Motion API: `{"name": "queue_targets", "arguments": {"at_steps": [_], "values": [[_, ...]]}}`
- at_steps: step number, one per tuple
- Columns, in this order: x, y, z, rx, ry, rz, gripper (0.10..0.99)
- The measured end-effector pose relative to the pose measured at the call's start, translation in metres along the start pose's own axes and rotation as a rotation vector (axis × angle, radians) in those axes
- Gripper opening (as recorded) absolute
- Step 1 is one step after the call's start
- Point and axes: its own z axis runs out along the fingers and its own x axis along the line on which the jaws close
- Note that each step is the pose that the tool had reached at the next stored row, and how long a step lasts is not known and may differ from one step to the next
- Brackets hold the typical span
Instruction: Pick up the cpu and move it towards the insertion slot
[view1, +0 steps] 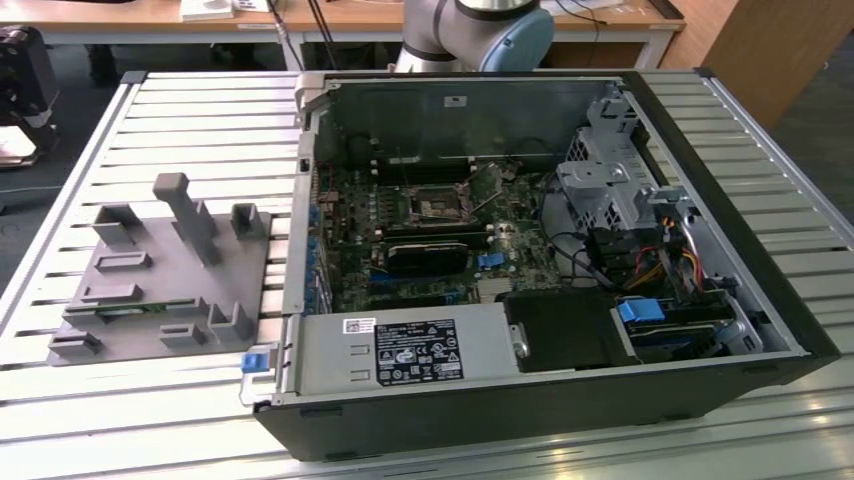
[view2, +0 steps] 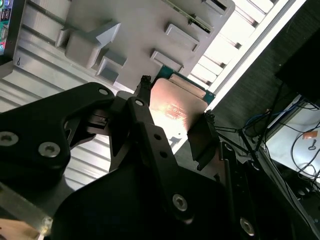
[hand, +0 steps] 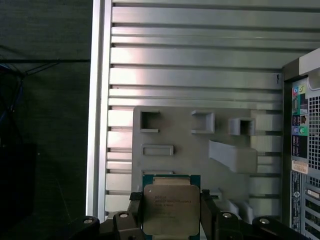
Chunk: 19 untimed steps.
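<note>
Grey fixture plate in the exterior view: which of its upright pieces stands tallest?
The narrow slanted fin in the middle of the plate's far side; its top rises above every other piece.

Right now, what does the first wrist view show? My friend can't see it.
The gripper grips the cpu, a square chip with a silvery top, by two sides. Behind it sits a grey holder tray on a slatted metal table.

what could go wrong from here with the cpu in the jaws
1. The cpu is pinched only by two edges between the jaws, so it might slip or tilt in transit.
2. The insertion slot sits deep inside the case, with cables nearby, so the jaws may clip a wall on the way in.
</note>
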Motion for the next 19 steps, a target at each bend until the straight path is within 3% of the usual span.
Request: {"name": "queue_targets", "arguments": {"at_steps": [19], "values": [[-0.0014,0.0017,-0.0287,0.0,0.0,0.0,0.541]]}}
